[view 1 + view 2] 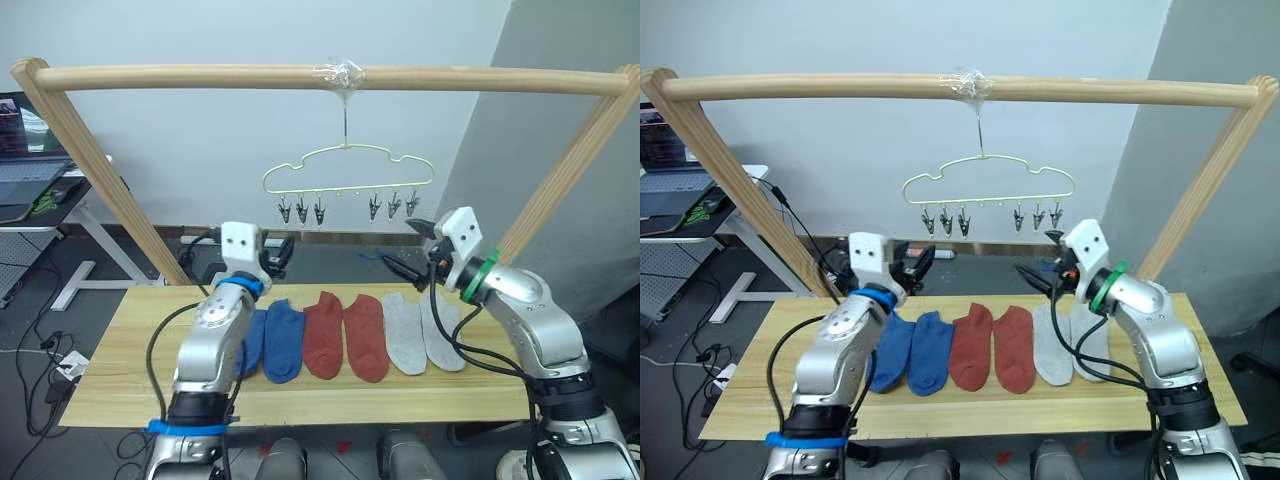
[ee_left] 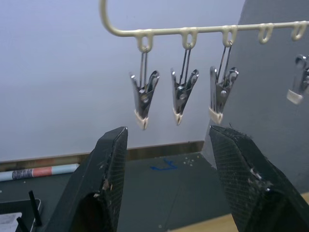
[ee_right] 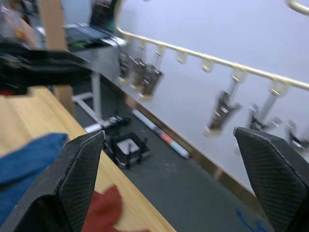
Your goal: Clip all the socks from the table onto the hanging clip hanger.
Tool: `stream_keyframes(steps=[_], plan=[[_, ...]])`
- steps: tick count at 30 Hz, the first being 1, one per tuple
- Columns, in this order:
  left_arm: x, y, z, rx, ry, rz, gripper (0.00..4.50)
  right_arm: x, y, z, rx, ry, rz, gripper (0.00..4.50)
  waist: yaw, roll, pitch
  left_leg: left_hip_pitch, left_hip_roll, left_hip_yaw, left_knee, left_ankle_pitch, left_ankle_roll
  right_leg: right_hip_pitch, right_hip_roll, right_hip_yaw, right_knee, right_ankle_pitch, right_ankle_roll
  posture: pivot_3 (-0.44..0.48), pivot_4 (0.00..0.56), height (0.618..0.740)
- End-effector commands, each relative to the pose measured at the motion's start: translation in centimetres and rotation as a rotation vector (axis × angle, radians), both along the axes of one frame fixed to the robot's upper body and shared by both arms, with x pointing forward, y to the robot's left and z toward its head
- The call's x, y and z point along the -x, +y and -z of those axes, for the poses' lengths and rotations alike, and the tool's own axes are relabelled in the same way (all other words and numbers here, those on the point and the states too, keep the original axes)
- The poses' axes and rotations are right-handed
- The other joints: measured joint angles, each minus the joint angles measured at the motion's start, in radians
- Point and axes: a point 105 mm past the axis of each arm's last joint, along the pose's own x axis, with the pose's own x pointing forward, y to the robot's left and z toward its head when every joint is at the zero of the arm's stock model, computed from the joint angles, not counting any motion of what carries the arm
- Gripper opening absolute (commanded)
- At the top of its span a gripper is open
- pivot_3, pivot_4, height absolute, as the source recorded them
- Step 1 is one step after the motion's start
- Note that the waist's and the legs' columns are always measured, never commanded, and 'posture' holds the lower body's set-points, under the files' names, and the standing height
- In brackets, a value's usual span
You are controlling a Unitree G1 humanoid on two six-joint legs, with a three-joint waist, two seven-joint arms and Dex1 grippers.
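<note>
All six socks [image 1: 345, 335] are lying in a row on the table [image 1: 110, 375], toes toward the near edge: blue pair at the left, red pair in the middle, grey pair at the right. None is lifted, and every clip on the hanger [image 1: 347, 172] is hanging bare, so the task looks to be at its start.

The left gripper [image 1: 279, 253] is hovering over the far edge above the blue socks, fingers spread and holding nothing. The right gripper [image 1: 415, 248] is hovering over the far edge beside the grey socks, likewise spread wide and empty. Both are pointing up toward the hanger rather than down at the fabric.

The next move probably calls for one gripper to dip to the table and pinch a sock by its cuff, while the other readies a clip.

The left wrist view is showing three clips [image 2: 181, 94] up close, jaws shut and pale-tipped. The head views alone are giving the full sock row and the pole the hanger is hooked on.
</note>
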Motion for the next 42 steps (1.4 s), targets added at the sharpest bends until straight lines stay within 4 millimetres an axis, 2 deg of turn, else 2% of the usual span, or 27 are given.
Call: stream_keyframes(steps=[1,6,12,19,26,32,37,42], plan=[[-1.3,-0.2,-1.7,-0.008,-0.08,-0.044,2.75,0.5,1.2,-1.2,-0.002,-0.032,-0.045,4.5,0.0,0.0,0.005,0.0,0.0,0.0,0.0,0.0,0.0,0.0,0.0,0.0,0.0,0.0,0.0,-0.002,0.14,0.74],[-2.4,-0.9,-1.9,-0.019,-0.113,-0.076,2.75,0.8,2.2,-1.9,-0.015,-0.036,-0.077,4.5,0.0,0.0,0.022,-0.001,0.0,0.0,0.0,0.0,0.0,0.0,0.0,0.0,0.0,0.0,0.0,-0.015,0.156,0.74],[-3.1,-1.1,-2.1,-0.024,-0.138,-0.117,2.75,0.9,2.4,-2.7,-0.02,-0.039,-0.084,4.5,-0.002,-0.001,0.029,-0.002,0.0,-0.001,0.0,0.0,0.0,-0.001,0.0,0.0,-0.001,0.002,0.004,-0.029,0.166,0.74],[-4.1,-0.6,-2.6,-0.015,-0.171,-0.198,2.75,1.2,2.1,-3.0,0.003,-0.043,-0.086,4.5,-0.004,-0.004,0.042,-0.002,0.0,-0.001,0.0,0.0,0.0,-0.001,0.0,0.0,0.0,0.002,0.004,-0.046,0.174,0.74],[-4.6,-0.3,-2.4,-0.018,-0.171,-0.196,2.75,1.2,2.0,-3.3,0.01,-0.045,-0.082,4.5,-0.008,-0.004,0.05,-0.003,0.0,-0.001,0.0,0.0,0.0,-0.001,0.0,0.0,-0.001,0.003,0.005,-0.055,0.179,0.74],[-5.5,-1.2,-2.7,-0.045,-0.188,-0.182,2.75,1.1,2.0,-3.5,0.009,-0.042,-0.077,4.5,-0.01,-0.004,0.051,-0.003,0.0,-0.001,0.0,0.0,0.0,-0.002,0.0,0.0,-0.001,0.003,0.005,-0.062,0.18,0.74],[-5.6,-1.8,-3.5,-0.043,-0.221,-0.183,2.75,1.1,1.9,-3.6,0.01,-0.042,-0.075,4.5,-0.013,-0.004,0.052,-0.004,0.0,-0.001,-0.001,0.0,-0.001,-0.003,0.0,0.0,-0.001,0.003,0.006,-0.068,0.181,0.74],[-5.5,-1.2,-4.5,-0.033,-0.257,-0.277,2.75,1.1,1.8,-3.6,0.015,-0.044,-0.069,4.5,-0.021,-0.004,0.052,-0.005,0.0,-0.001,-0.001,0.0,-0.001,-0.004,0.0,0.0,-0.001,0.004,0.006,-0.073,0.179,0.74]])
